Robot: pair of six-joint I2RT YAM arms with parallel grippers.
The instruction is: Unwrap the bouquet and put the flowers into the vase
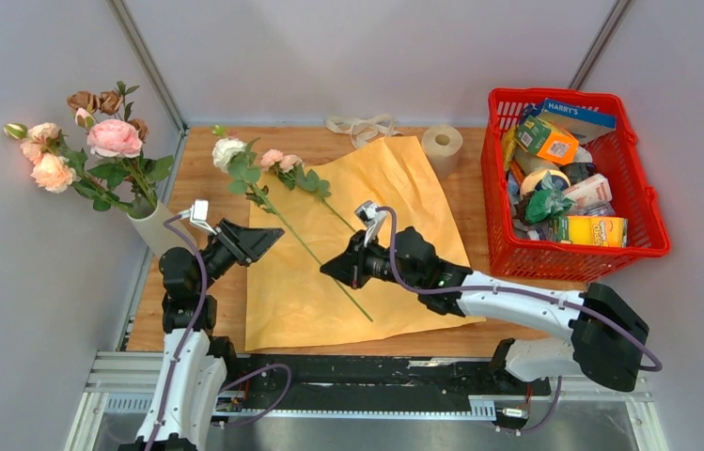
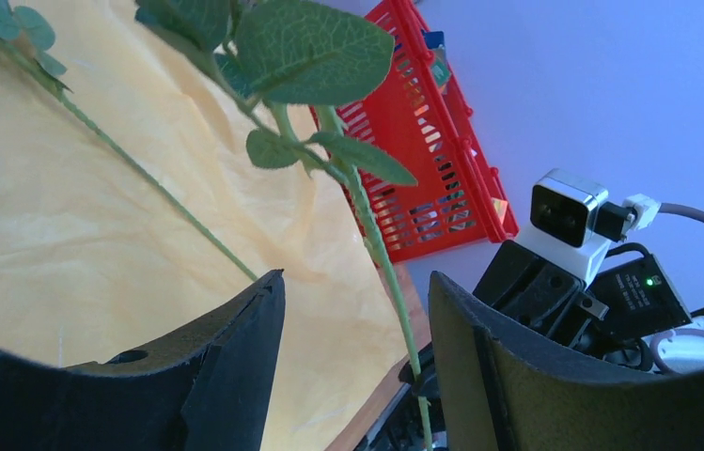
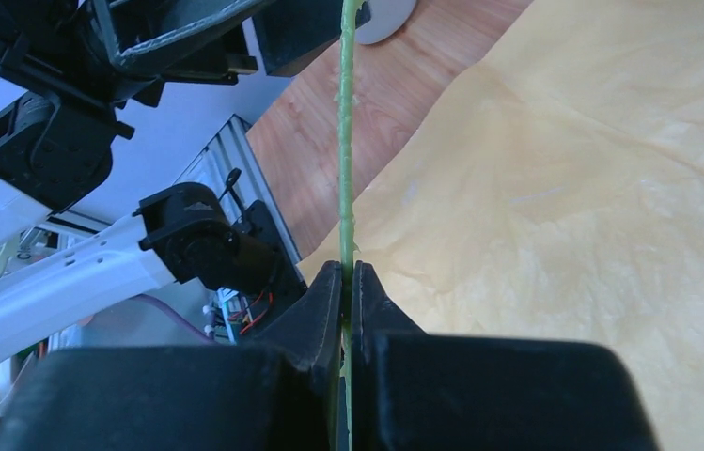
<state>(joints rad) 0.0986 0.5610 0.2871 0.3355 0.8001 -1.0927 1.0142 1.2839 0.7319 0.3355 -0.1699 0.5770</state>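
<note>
The vase [image 1: 153, 225] stands at the table's left edge with several pink, peach and brown flowers [image 1: 108, 141] in it. The bouquet's orange-yellow paper [image 1: 376, 216] lies spread flat. On it lies a pink rose, and a white rose [image 1: 227, 150] is held up above it. My right gripper [image 1: 327, 269] [image 3: 349, 268] is shut on the white rose's thin green stem [image 3: 346, 141] partway along it. My left gripper [image 1: 268, 240] [image 2: 357, 282] is open, and that leafy stem [image 2: 376, 244] runs just beyond its fingertips without touching them. The pink rose's stem [image 2: 160, 197] rests on the paper beyond.
A red basket [image 1: 573, 266] [image 2: 423, 188] full of packaged goods stands at the right. A toilet paper roll [image 1: 442, 146] and a loose beige ribbon [image 1: 362, 127] lie at the back edge. Grey walls close in the left and back.
</note>
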